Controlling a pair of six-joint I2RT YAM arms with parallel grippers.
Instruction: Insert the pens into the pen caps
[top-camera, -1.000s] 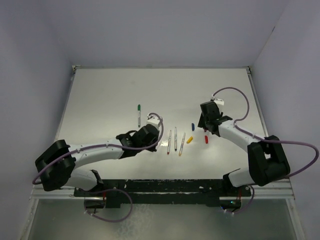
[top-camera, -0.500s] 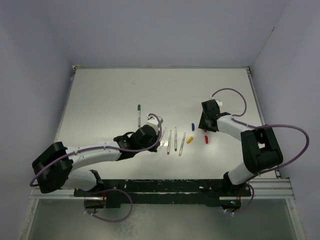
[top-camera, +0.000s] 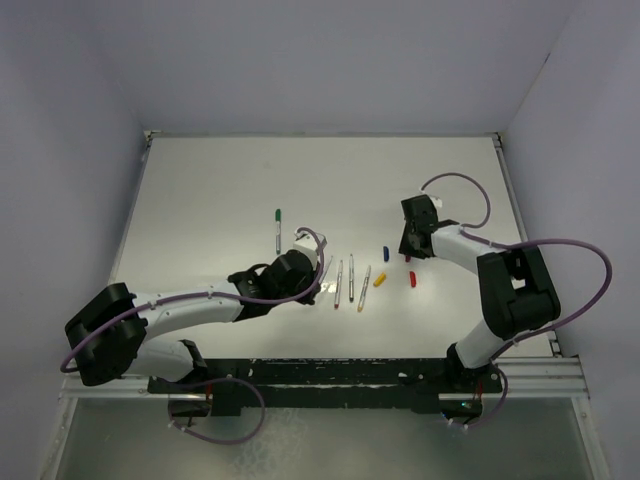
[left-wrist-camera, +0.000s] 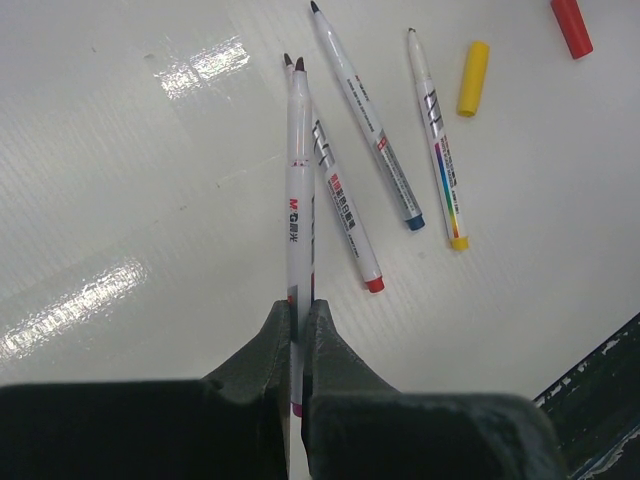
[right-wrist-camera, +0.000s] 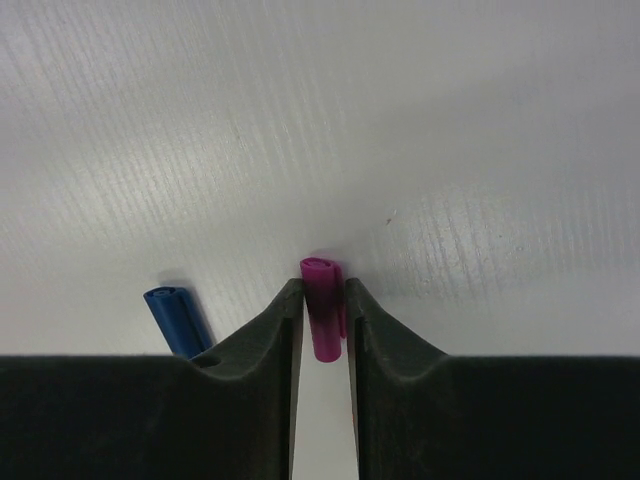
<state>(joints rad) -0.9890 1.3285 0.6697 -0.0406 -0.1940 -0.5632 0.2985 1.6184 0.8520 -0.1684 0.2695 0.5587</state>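
Your left gripper pinches a pen, its tip pointing straight ahead. Well to its right, the right gripper pinches the magenta cap, mouth apparently outward; you must line up both axes.

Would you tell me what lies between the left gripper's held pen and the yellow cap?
Three loose pens lie there: the red-ended pen, the blue-ended pen and the yellow-ended pen, clearest in the left wrist view.

Pale lavender walls enclose a glossy white table; glare streaks its surface.
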